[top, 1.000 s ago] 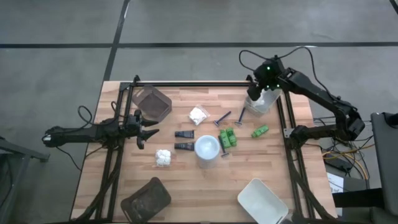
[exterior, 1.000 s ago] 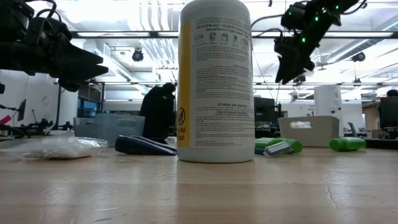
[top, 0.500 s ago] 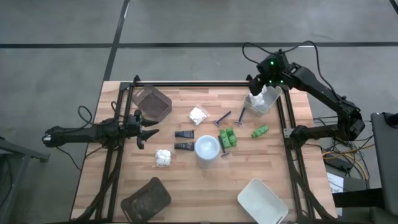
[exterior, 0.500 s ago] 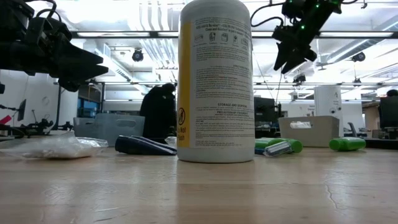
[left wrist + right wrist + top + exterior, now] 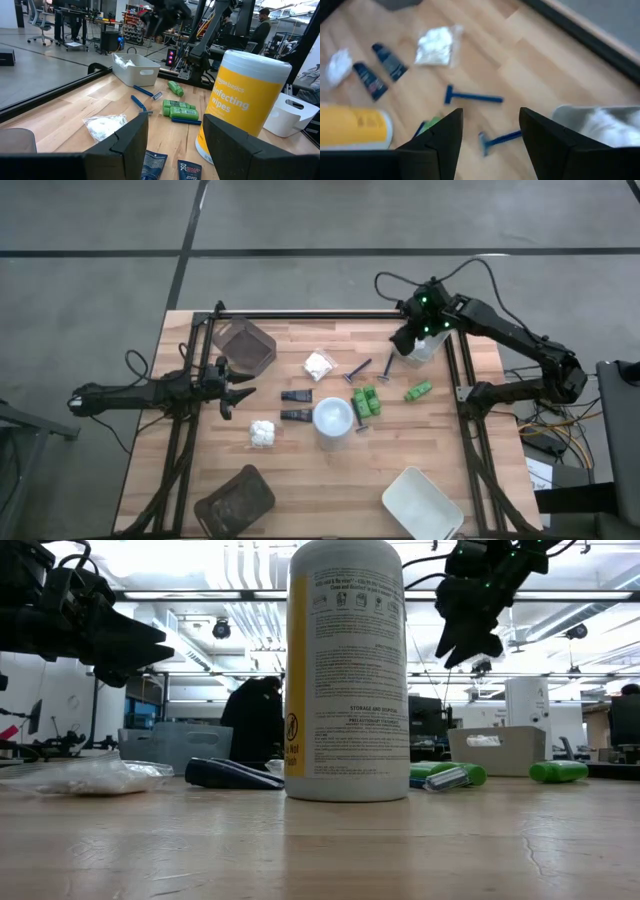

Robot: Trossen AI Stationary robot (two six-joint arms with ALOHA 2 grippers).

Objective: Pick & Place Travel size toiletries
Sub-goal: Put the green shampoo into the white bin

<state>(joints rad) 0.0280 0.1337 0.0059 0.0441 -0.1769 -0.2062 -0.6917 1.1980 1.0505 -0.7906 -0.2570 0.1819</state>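
high view looked straight down on a wooden table [image 5: 330, 490]. the right gripper [image 5: 405, 340] hung in the air with its fingers spread and nothing between them, at the near edge of a pale tray [image 5: 425, 345] that already held a white packet [image 5: 610, 125]. just below and to the left of that gripper lay two blue-handled razors [image 5: 358, 369], side by side. a little further from it sat a cluster of green pieces [image 5: 366, 402], and a single green piece [image 5: 418, 391] lay apart to the right of them, almost under the gripper's arm. the yellow bottle [image 5: 332, 418] with its white cap stood upright beside the green cluster, well apart from the right gripper. another white packet [image 5: 319, 365] lay to the left of the razors.

the left gripper [image 5: 240, 391] waited over the table's left side, fingers parted and empty. just past its tips lay two short dark tubes [image 5: 296, 405], one above the other, and a white lumpy packet [image 5: 263, 432] lay near them. a dark brown tray [image 5: 245, 345] stood close beside this gripper, and a second brown tray [image 5: 236, 500] was well apart from it at the table's front edge. a second pale tray [image 5: 420, 502] sat at the front right corner, far from both grippers.
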